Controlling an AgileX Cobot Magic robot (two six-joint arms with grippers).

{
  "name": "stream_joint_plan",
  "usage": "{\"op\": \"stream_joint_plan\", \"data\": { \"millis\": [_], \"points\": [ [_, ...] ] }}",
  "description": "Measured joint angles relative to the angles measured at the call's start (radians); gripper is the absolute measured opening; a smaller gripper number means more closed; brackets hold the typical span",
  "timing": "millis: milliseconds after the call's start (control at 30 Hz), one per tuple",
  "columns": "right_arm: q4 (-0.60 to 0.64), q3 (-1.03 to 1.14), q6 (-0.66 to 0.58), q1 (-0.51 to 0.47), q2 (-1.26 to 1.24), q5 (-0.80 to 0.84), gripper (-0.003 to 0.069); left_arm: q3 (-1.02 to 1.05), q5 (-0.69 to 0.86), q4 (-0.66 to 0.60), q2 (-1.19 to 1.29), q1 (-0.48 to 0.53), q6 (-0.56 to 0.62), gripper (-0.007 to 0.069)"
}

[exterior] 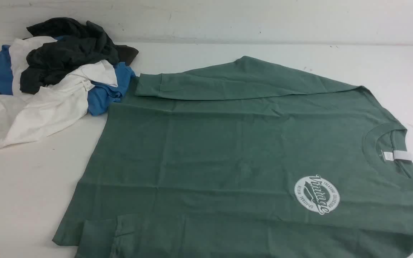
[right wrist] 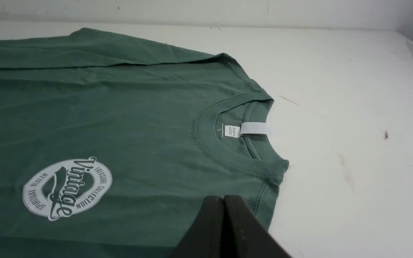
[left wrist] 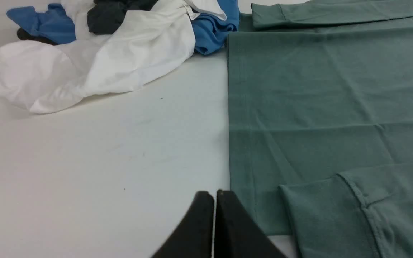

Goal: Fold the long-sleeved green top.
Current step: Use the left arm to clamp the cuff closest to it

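Left wrist view: left pincer (left wrist: 215, 194), pressed together, sits beside green long-sleeved top (left wrist: 328, 89).

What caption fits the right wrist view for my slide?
Shut right gripper near the collar of the green top, logo up, on a white table.
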Motion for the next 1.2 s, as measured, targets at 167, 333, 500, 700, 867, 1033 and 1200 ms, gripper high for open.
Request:
{"op": "stream_joint_plan", "data": {
  "millis": [167,333,500,700,867,1033,1200],
  "points": [
    [0.000,0.000,0.000,0.000,0.000,0.000,-0.0015,0.000,0.000,0.000,0.000,0.000,0.000,-0.0004],
    [0.000,0.000,0.000,0.000,0.000,0.000,-0.0015,0.000,0.000,0.000,0.000,0.000,0.000,-0.0004],
    [0.000,0.000,0.000,0.000,0.000,0.000,-0.0015,0.000,0.000,0.018,0.000,0.000,0.000,-0.0004],
    [0.000,0.000,0.000,0.000,0.000,0.000,-0.0015,0.002,-0.051,-0.042,0.000,0.000,-0.046,-0.0004],
    [0.000,0.000,0.000,0.000,0.000,0.000,-0.0015,0.003,-0.182,-0.223,0.000,0.000,-0.152,-0.0004],
    [0.000,0.000,0.000,0.000,0.000,0.000,-0.0015,0.003,-0.319,-0.324,0.000,0.000,-0.182,-0.0004],
    [0.194,0.007,0.090,0.000,0.000,-0.070,-0.0015,0.004,-0.610,-0.375,0.000,0.000,-0.211,-0.0004]
  ]
}}
